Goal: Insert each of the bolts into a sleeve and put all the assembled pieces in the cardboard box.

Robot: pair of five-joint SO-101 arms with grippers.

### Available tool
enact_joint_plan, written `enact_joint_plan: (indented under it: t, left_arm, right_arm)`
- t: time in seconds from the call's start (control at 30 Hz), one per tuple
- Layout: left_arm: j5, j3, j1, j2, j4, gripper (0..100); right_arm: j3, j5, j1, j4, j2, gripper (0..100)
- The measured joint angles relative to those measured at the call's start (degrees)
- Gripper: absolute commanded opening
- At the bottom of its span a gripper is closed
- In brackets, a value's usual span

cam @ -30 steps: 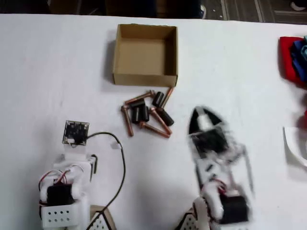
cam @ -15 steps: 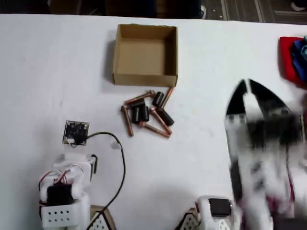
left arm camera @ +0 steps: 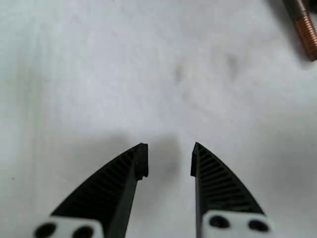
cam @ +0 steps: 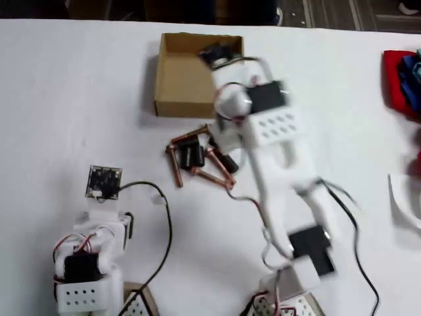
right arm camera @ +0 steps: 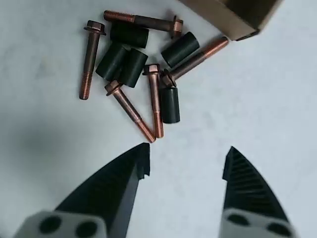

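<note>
White desk (cam: 66, 79), bolts (right arm camera: 91, 59) and sleeves (right arm camera: 129, 34) heaped loose just beside the box (cam: 184, 108). Right claw (right arm camera: 187, 158), spread wide, just swung in from the desk's right side over the heap; left claw (left arm camera: 169, 158) spread, idle. Nothing assembled yet, first grab looks next

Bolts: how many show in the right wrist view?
5 bolts: one crosswise by the cardboard box, one apart at the edge, two converging at the tips, one pointing at that box.

Copper bolts (right arm camera: 90, 54), black sleeves (right arm camera: 130, 35), brown cardboard box (cam: 187, 107), white table (cam: 66, 99)
</note>
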Motion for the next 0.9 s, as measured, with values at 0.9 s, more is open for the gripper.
enact_joint_plan:
  t: [0.9]
  left_arm:
    - [0.00,0.00,0.00,0.00,0.00,17]
  right_arm:
    - [-0.18,4.13,5.01,-14.68,27.78,20.8]
